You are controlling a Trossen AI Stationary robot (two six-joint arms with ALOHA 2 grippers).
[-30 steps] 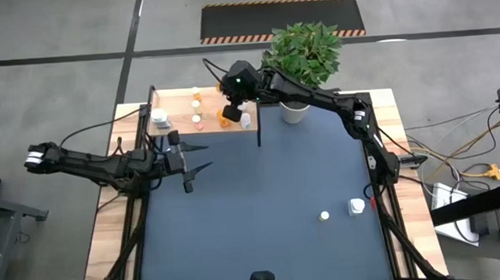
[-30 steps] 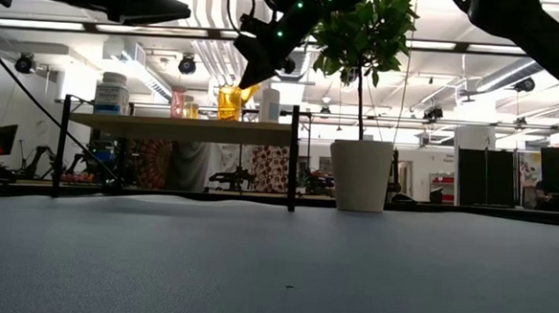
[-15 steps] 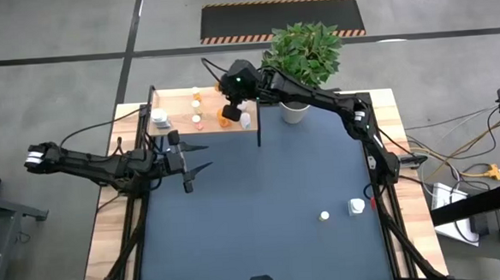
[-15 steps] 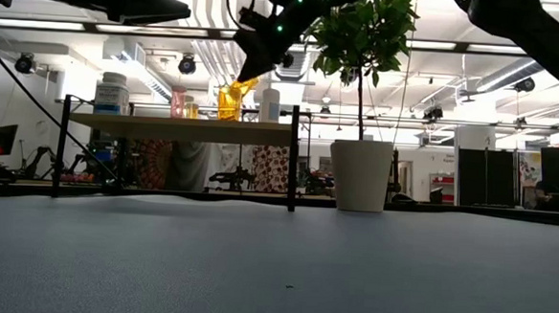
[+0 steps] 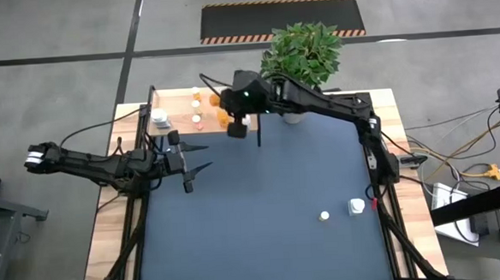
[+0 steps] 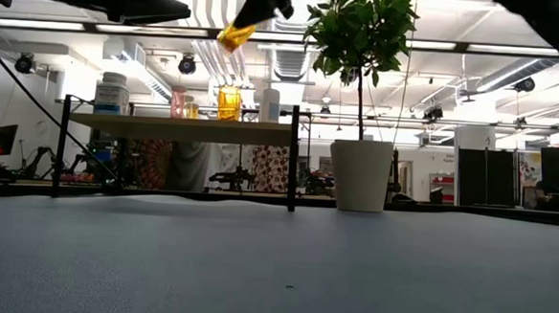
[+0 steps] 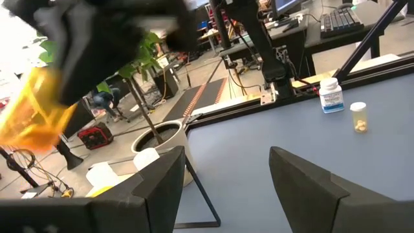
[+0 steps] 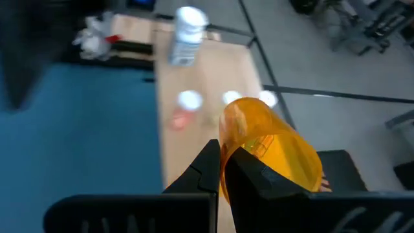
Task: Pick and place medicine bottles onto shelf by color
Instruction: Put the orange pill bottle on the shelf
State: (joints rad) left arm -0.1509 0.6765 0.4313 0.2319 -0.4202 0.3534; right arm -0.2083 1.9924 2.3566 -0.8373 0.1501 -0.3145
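Dark blue matte tabletop (image 5: 262, 208), pale wood strips along both sides; grey concrete floor around it, a black hazard-edged mat beyond. Low view: workshop hall, bright ceiling lights, exposed ducts.

Left gripper (image 5: 198, 158) rests over the table's left part, fingers spread, holding nothing.

Shelf (image 5: 180, 122): flat light wood board on thin black metal legs, at the far left corner. On it, a white bottle (image 5: 160, 121) with a blue label, print unreadable, and small pale-capped bottles (image 5: 197, 120).

Right gripper (image 5: 228, 121) hangs just above the shelf's right end, fingers pressed on a translucent orange bottle (image 8: 272, 152).

Leafy plant in a white pot (image 5: 295, 113).

Two bottles (image 5: 355, 206) stand near the right edge.
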